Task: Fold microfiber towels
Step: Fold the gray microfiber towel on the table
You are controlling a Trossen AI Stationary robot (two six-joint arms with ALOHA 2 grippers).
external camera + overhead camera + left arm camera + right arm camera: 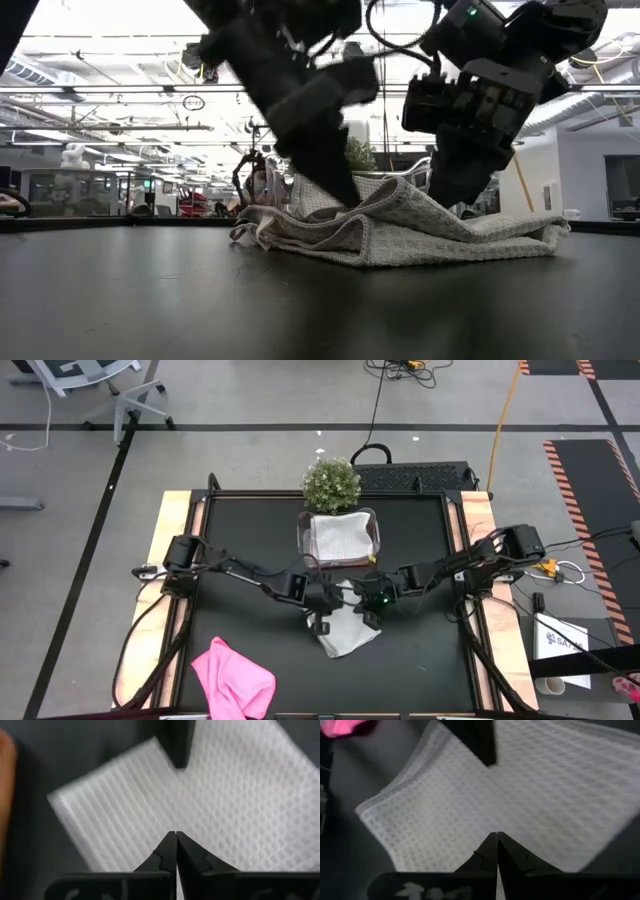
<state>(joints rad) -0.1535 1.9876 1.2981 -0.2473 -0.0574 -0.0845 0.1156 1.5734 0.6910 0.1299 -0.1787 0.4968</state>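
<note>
Nearest you, at the table's (250, 540) front edge, the pink towel (234, 678) lies crumpled in a loose heap, well apart from the grey towel and off to its left-arm side.

Your working piece is the light grey towel (347, 628), lying on the black tabletop just in front of the clear tub (372, 536). It shows a waffle weave, and from the low view it sits rumpled (400, 230), with soft folds stacked on one another and one edge trailing flat towards the right. From above it reads as a rough diamond, one corner pointing at the table's front.

Both of your arms reach in from the table's sides and meet over this towel. The left gripper (176, 837) is angled down onto the cloth, its fingers pressed together tip to tip; whether any cloth is pinched between them you cannot tell. The right gripper (497, 838) stands just beside it over the same towel, fingers likewise together.

Behind the grey towel, the tub holds another grey towel (336, 536), folded flat. Beyond the tub, at the table's far edge, stands a small potted plant (331, 483).
</note>
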